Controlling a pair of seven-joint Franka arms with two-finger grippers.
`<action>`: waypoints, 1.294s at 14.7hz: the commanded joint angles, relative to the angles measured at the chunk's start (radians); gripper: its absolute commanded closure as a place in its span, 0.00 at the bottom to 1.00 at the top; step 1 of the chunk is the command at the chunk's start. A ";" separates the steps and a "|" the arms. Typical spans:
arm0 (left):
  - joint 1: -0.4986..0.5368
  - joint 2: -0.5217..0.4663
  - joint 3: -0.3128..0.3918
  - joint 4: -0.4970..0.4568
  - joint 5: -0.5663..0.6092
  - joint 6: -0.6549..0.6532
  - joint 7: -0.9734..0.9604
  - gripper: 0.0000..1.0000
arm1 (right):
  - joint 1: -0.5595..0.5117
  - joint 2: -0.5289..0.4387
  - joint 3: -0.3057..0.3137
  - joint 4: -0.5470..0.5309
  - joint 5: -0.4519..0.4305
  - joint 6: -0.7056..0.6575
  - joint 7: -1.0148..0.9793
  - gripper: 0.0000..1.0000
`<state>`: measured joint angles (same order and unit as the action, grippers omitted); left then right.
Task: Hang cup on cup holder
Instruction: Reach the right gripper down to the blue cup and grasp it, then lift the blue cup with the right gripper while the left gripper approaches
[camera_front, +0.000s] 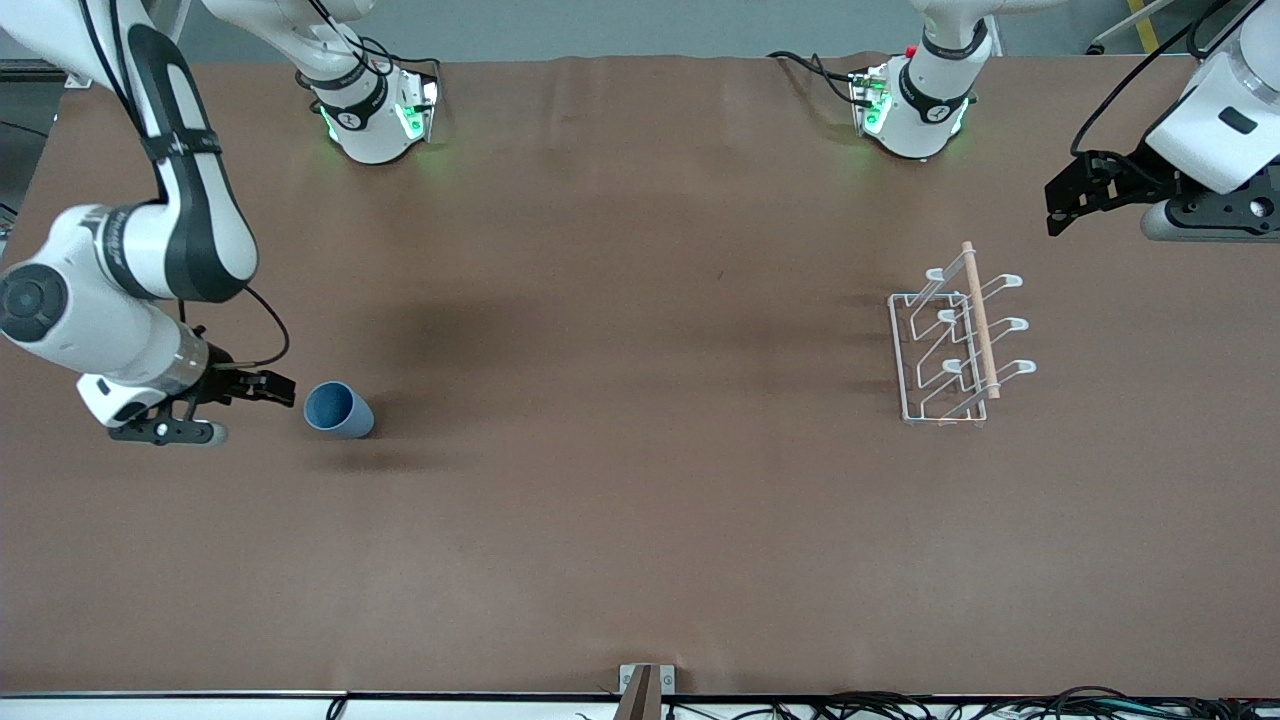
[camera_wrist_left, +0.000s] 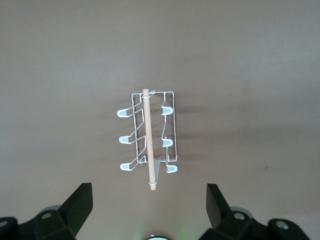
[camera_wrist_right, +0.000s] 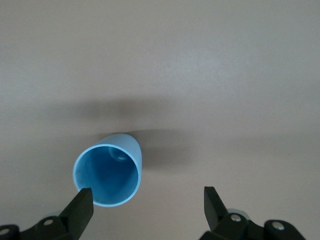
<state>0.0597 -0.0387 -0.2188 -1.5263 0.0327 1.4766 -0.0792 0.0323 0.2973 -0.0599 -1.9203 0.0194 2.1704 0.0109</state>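
Front view: right arm reaches down from the table's top edge toward its own end, forearm bent low, wrist pointing the gripper straight down. Right gripper is still well above the table, coming down toward the small matte light-blue handleless cup, jaws spread wide, holding nothing. Cup stands upright on the brown table, mouth up. Right wrist view: cup stands upright off-centre, one fingertip above its rim, not touching.

Left arm waits over the table's edge at its own end, partly cut off by the frame. Left gripper hangs open and empty. White wire cup holder with light wooden top rod stands upright near that end, well apart from the cup. Left wrist view: holder fully visible between the spread fingers.
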 joint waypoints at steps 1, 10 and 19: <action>0.003 0.011 -0.002 0.038 0.013 -0.021 -0.004 0.00 | -0.008 0.020 0.006 -0.029 0.037 0.035 -0.011 0.04; 0.003 0.011 -0.002 0.038 0.015 -0.021 0.009 0.00 | -0.008 0.118 0.008 -0.086 0.042 0.207 -0.009 0.57; 0.003 0.011 -0.004 0.038 0.007 -0.019 0.006 0.00 | -0.003 0.085 0.041 -0.079 0.047 0.143 -0.003 0.96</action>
<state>0.0603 -0.0384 -0.2171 -1.5158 0.0327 1.4761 -0.0788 0.0346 0.4221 -0.0448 -1.9943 0.0574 2.3682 0.0110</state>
